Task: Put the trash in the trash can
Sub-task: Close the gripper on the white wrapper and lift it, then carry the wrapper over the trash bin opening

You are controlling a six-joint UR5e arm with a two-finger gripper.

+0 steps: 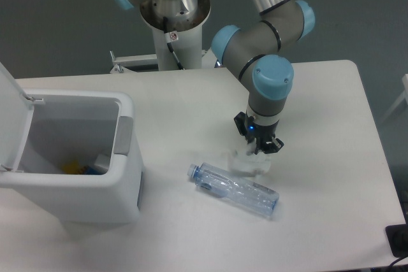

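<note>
White table (331,106) bears a crumpled white wrapper (252,165) beneath the pincer (257,149), grip unclear.

arm bent downward, gripper (257,147) pointing down

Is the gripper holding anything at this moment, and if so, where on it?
It cannot be told. The gripper is down on the wrapper, near its upper edge, but its fingertips are hidden. The bottle lies untouched.
</note>
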